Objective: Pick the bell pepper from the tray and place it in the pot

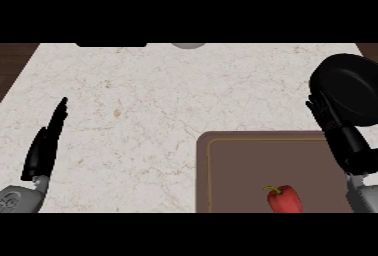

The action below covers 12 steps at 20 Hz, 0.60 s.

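A red bell pepper (284, 199) with a green stem lies on the brown tray (236, 165) near the view's lower edge. At the far right sits the black pot (353, 87), partly cut off by the frame. My right hand (347, 142) hangs over the tray's right edge, between pot and pepper, fingers straight and pointing away; it holds nothing. My left hand (44, 145) stands edge-on at the far left of the counter, fingers straight, well away from the tray.
The pale marble counter (148, 100) spreads between the hands. A dark object (111, 44) and a grey round thing (189, 45) show at its far edge. Dark wood borders the counter at the upper left corner.
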{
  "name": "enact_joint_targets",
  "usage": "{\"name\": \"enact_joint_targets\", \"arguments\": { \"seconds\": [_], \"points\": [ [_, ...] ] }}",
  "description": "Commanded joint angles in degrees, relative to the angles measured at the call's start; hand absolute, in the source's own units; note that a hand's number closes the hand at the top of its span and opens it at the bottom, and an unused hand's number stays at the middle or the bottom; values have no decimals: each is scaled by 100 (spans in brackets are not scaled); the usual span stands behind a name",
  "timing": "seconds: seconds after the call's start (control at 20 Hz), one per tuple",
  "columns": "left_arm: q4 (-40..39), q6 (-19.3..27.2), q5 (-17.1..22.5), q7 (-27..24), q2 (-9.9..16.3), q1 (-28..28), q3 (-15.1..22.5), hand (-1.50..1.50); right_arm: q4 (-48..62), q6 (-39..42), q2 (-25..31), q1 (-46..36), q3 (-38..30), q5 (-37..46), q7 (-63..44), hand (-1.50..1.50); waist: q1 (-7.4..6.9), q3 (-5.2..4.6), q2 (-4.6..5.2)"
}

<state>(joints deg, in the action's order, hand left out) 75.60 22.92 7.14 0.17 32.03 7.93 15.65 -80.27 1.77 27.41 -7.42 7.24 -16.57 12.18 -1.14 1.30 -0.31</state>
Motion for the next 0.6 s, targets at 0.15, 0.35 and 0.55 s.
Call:
{"name": "enact_joint_targets", "arguments": {
  "seconds": [0.15, 0.35, 0.55],
  "points": [
    [450, -105, 258, 240, 197, -393, -405, 0, -925, -506, 418, 1538, -320, 206, -400, 150, 263, -135, -31],
    [428, -146, 443, 250, 95, -697, -394, 0, -851, -1793, 1698, 1376, -1144, 2006, 217, -150, 548, -197, -165],
    [600, -299, 663, 210, 154, -950, -559, 0, -1842, -2695, 764, 2629, -960, 2419, 1674, -150, 518, -131, -97]
  ]
}}
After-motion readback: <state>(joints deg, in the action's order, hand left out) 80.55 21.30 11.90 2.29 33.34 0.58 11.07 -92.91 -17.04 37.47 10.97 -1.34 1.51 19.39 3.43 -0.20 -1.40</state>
